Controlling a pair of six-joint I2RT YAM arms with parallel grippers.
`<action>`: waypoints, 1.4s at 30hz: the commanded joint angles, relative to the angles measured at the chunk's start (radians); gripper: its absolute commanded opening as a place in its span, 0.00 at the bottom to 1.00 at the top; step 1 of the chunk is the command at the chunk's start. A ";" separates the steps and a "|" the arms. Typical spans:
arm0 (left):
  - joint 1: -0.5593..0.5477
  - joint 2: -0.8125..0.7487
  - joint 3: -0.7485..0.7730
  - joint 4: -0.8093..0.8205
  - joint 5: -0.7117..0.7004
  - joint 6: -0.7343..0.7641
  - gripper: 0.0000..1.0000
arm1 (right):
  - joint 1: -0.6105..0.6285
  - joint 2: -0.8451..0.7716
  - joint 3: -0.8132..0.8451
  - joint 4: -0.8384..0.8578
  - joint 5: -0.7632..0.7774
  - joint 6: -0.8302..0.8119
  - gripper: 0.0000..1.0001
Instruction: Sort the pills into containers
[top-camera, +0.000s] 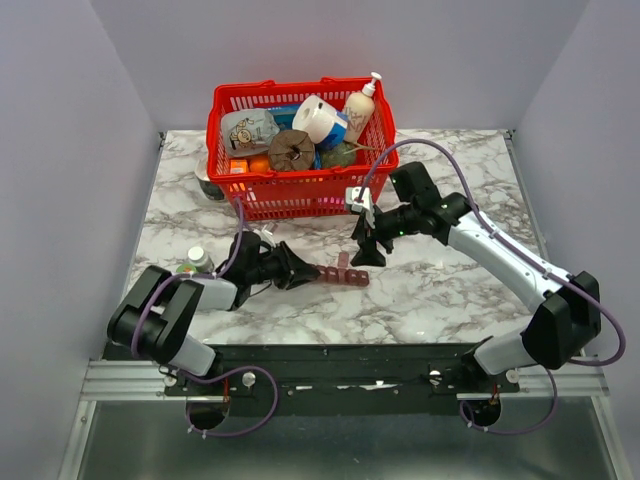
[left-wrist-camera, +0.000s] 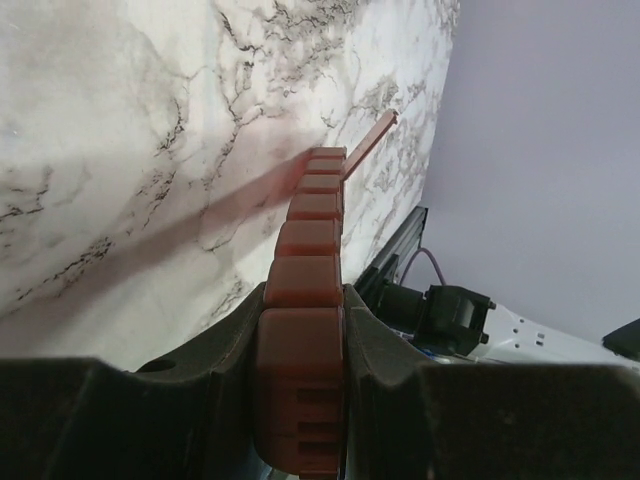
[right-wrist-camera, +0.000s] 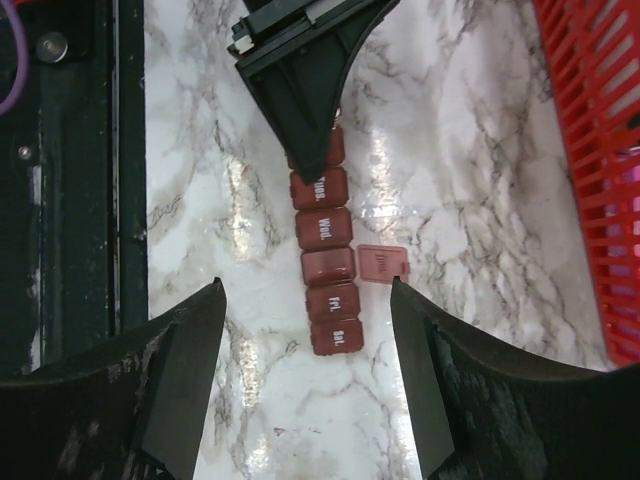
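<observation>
The pill organizer (top-camera: 342, 274) is pinched at one end by the left hand (top-camera: 298, 272), tilted with that end raised off the tabletop (top-camera: 440, 292), one lid (right-wrist-camera: 383, 263) flipped open. The spread right hand (top-camera: 367, 252) is best centred over that opening, the pill organizer held steady.

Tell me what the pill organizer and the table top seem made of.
Pill organizer: probably moulded plastic, dark red, slightly glossy, day names on lids. Table top: marble look, white with grey veins, shiny reflections; real stone or laminate, unclear.
</observation>
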 joint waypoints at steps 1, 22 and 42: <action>-0.031 0.053 -0.046 0.218 -0.089 -0.068 0.15 | 0.003 0.002 -0.040 -0.011 -0.075 -0.024 0.76; -0.039 -0.280 0.136 -0.697 -0.324 0.280 0.99 | 0.003 -0.022 -0.058 -0.004 -0.059 -0.042 0.77; -0.039 -0.352 0.286 -0.965 -0.502 0.492 0.99 | 0.003 -0.040 -0.067 -0.004 -0.052 -0.055 0.77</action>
